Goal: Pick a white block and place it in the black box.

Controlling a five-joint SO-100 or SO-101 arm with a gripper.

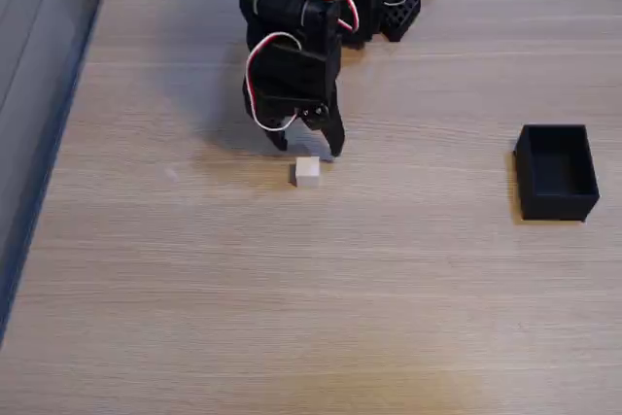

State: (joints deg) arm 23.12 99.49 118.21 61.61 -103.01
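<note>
Centre frame: white block [307, 171] on wood table [194, 279], just below spread-fingered gripper [309, 141] | right edge: black box [556, 171], well apart, bare tabletop between | upper left: grey wall strip [34, 65] beside table.

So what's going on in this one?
A single black robot arm reaches down over a wooden table. Its pincer is open and sits just above and behind the white block, which rests on the table and is not yet gripped. The black box stands well off to the right in the fixed view, and its inside looks empty. So the pick has not happened yet; the arm seems lined up for the grasp.
</note>
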